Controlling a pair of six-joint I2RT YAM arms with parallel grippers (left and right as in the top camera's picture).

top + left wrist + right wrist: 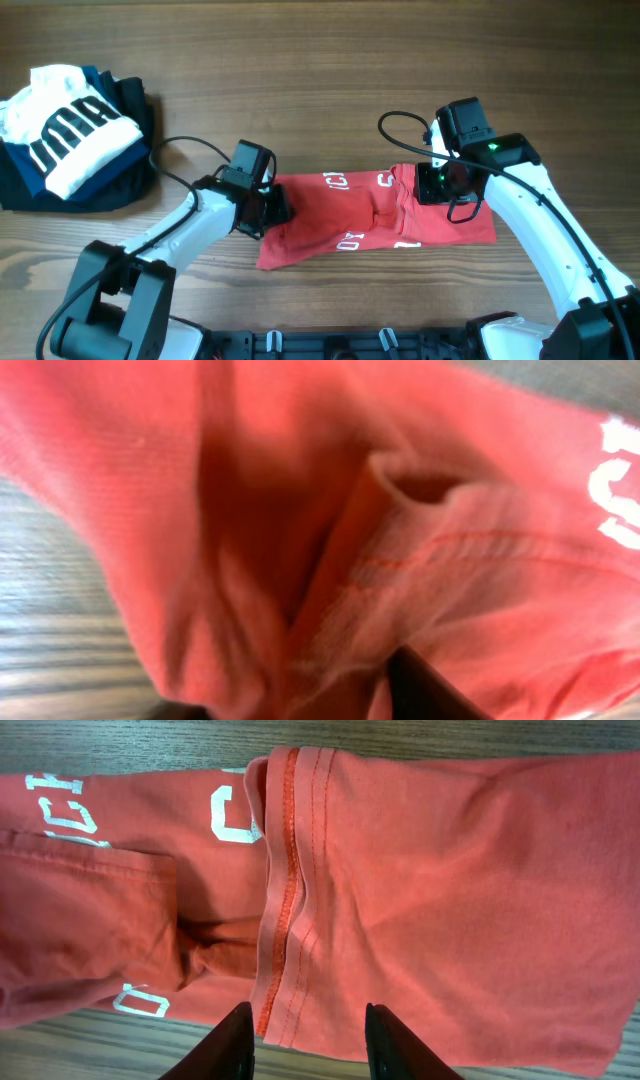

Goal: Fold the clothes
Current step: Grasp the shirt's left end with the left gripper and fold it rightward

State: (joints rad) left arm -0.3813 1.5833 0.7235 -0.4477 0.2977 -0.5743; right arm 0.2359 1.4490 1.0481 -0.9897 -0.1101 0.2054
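The clothes (375,215) are a red T-shirt with white lettering, folded into a long strip across the middle of the table. My left gripper (278,208) is at the strip's left end. In the left wrist view red cloth (480,560) fills the frame, blurred. A bunched fold runs down between the jaws (300,700), which are closing on it; one dark finger (430,690) shows. My right gripper (440,185) is at the far edge of the strip's right part. Its fingers (238,1040) stand apart over a stitched hem of the flat shirt (450,870), pinching nothing.
A pile of other garments lies at the far left: a white one with black letters (75,135) on top of dark folded ones (120,180). Black cables loop from each wrist (185,150). Bare wooden table (330,70) surrounds the shirt.
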